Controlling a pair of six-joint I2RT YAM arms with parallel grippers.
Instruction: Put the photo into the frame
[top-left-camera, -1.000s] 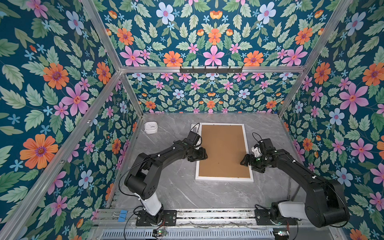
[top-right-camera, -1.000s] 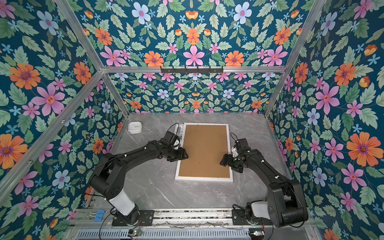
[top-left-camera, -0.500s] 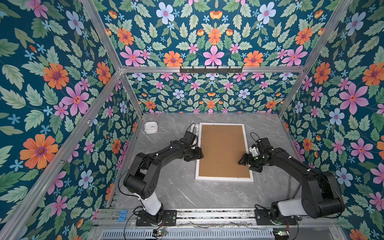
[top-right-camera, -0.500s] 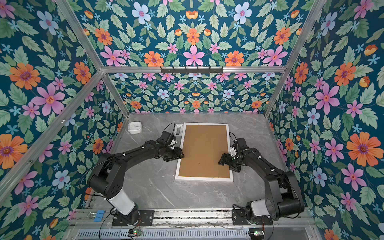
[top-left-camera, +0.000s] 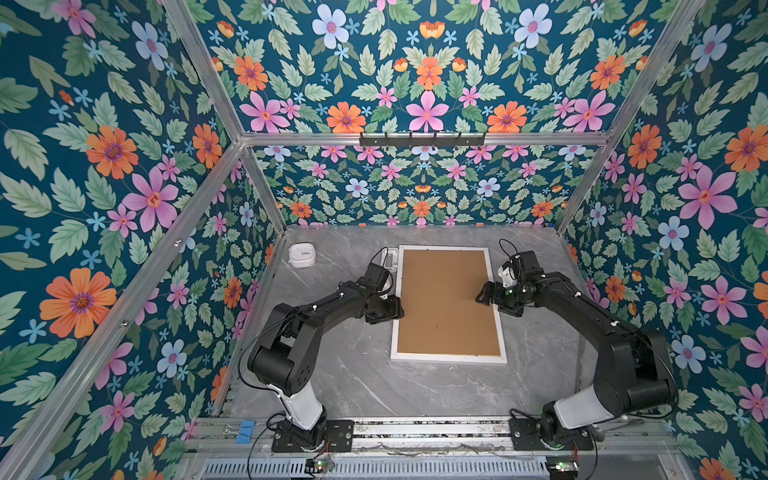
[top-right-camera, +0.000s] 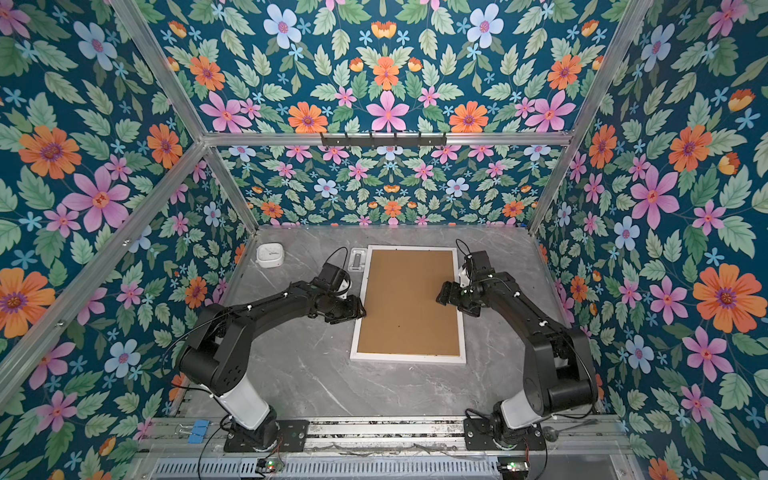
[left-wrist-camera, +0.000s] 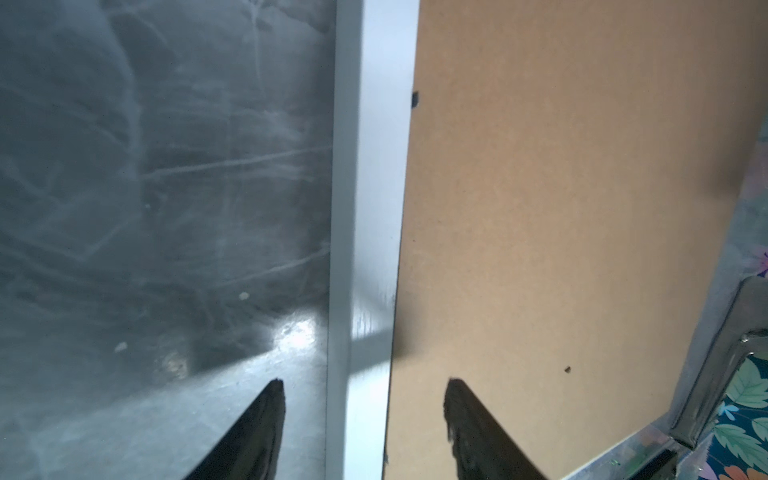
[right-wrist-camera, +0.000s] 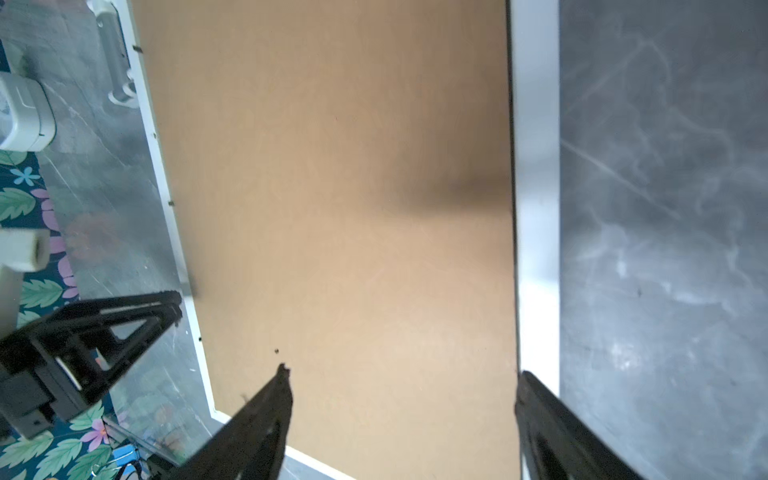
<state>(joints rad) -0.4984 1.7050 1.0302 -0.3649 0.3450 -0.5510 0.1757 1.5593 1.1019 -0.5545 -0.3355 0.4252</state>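
The frame (top-left-camera: 449, 358) has not moved: it lies face down on the tabletop (top-left-camera: 353, 374), filled by the brown backing board (top-left-camera: 444, 299). The photo is out of sight, presumably underneath. The right tool (right-wrist-camera: 403, 370), spread and empty, has moved rearward along the right rim. The left tool (left-wrist-camera: 363, 382), also spread, straddles the left rim. Probably only securing the board remains.

Right fingers (right-wrist-camera: 257, 424) moved rearward along frame (right-wrist-camera: 536, 208).

Top views bright, even, sharp. Wrist views dimmer, soft; glare patch on table (left-wrist-camera: 166, 187); fingers (left-wrist-camera: 257, 436) blurred.
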